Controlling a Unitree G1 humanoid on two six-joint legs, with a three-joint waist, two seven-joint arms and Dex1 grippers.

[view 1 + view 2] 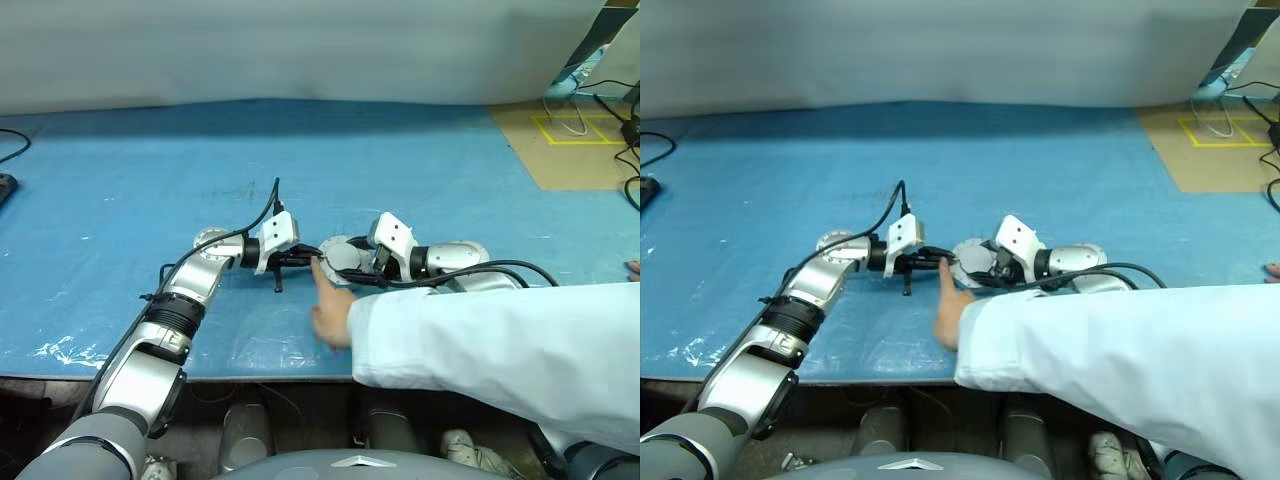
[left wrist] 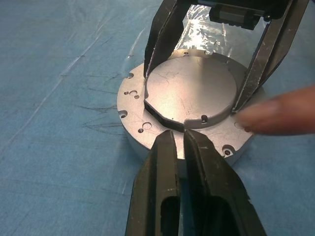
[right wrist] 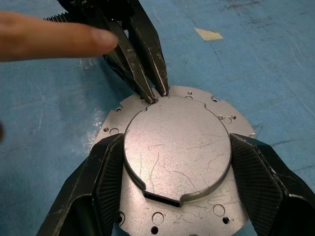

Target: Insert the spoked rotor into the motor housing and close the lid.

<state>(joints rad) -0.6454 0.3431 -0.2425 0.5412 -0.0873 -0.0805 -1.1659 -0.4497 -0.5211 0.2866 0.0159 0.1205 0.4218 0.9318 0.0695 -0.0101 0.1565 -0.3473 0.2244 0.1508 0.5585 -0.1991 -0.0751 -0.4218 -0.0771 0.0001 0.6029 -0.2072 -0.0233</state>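
- Blue-sheeted worktop (image 1: 120, 200), pale wall behind; cardboard patch w/ yellow tape at far right corner.
- Motor housing (image 3: 147, 219) sits mid-worktop, nearer the front edge than the back, flat on the sheet, w/ the lid (image 3: 177, 150) lying smooth face up on top of it. Lid looks seated but poss. not fully home – dark step shows along one edge. Rotor can't be seen; presumably under the lid.
- Right gripper (image 3: 176, 157): spread wide, one finger each side of the lid, pads at or touching its rim – bracing it rather than lifting, I'd judge.
- Left gripper (image 2: 179, 142): fingers pressed together, nothing held, tips resting at the lid's rim by the small notch, opposite side from the right gripper.
- Key relation: the two grippers meet head-on over the housing, left from the worktop's left side, right from its right; lid lies directly between them, equally near both. No long axis – round disc.
- Person's hand (image 1: 332, 300), pale sleeve, reaches in from the right side; fingertip just beside the housing's flange, close to both grippers. Collision risk if either arm moves.
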